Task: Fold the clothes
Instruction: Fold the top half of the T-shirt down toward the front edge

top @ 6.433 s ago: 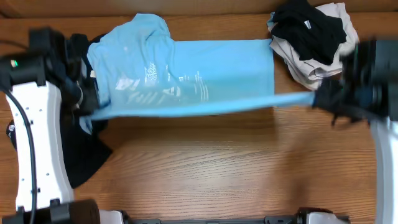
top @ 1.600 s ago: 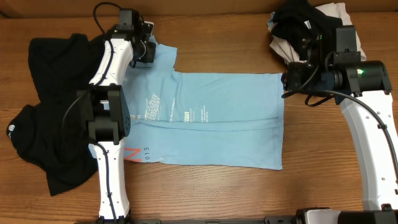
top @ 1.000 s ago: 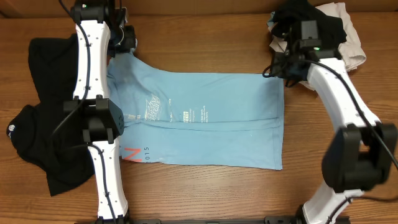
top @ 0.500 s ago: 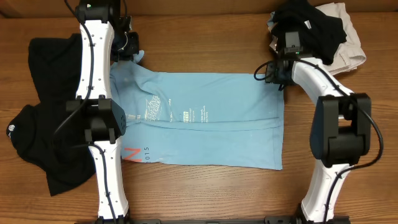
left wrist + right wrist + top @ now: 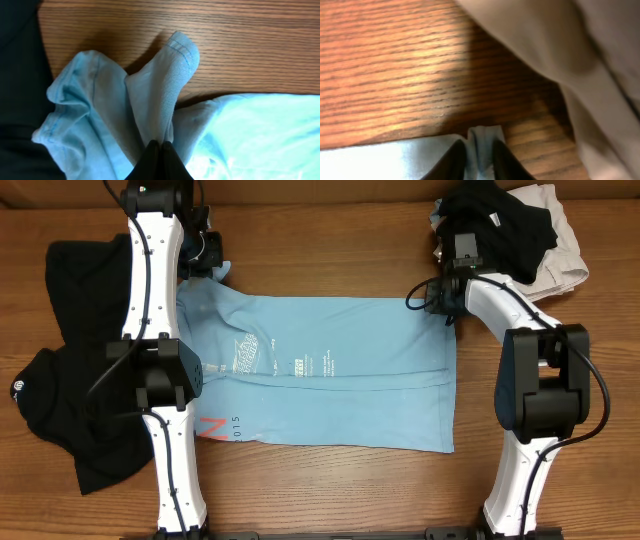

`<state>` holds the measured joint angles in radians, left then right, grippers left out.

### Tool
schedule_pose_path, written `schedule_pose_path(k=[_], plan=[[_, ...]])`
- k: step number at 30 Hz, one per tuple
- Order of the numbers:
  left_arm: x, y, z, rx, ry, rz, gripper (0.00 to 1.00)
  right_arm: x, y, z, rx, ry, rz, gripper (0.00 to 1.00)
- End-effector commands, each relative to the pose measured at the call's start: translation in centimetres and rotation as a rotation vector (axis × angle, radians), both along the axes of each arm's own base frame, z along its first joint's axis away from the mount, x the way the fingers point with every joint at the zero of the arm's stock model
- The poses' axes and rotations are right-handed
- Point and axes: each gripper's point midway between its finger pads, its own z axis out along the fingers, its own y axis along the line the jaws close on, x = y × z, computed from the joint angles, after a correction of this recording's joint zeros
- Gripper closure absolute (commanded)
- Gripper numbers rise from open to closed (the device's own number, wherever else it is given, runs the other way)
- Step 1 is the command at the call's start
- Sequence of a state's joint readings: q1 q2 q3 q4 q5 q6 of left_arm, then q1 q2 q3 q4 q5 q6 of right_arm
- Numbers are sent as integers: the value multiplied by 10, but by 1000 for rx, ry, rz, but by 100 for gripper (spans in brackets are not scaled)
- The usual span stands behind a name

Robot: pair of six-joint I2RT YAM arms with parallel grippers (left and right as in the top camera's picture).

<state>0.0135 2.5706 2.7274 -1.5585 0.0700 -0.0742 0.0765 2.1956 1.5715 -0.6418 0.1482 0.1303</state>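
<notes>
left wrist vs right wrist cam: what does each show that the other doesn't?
Left wrist only: the bunched sleeve of the light blue T-shirt, pinched in the left gripper, and a black garment along the left edge. Right wrist only: a beige cloth at upper right, and the shirt's hem corner pinched in the right gripper. Both: the wooden table and light blue fabric held by a gripper.

Light blue T-shirt [image 5: 330, 380] lies flat, centre of the bench [image 5: 330, 490].
Print up, one sleeve [image 5: 160, 95] bunched at far-left corner.
</notes>
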Motion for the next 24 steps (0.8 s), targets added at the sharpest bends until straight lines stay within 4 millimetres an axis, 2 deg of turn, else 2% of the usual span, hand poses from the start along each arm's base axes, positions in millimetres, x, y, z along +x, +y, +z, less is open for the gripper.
schedule_pose_path(k=[1, 8, 10, 14, 20, 24], plan=[[3, 8, 14, 44, -36, 17, 96, 4, -1, -3, 1, 17, -22, 96], [-3, 11, 52, 61, -95, 22, 96, 3, 10, 70, 57, 33, 3, 96], [-9, 14, 58, 78, -86, 26, 96, -2, 17, 94, 90, 36, 39, 96], [-12, 14, 62, 77, -85, 25, 96, -19, 20, 127, 113, 50, 46, 96], [-14, 12, 67, 71, -93, 8, 96, -54, 27, 160, 165, 87, 61, 96], [-30, 12, 79, 71, -72, 8, 96, -72, 28, 172, 180, 115, 56, 96]])
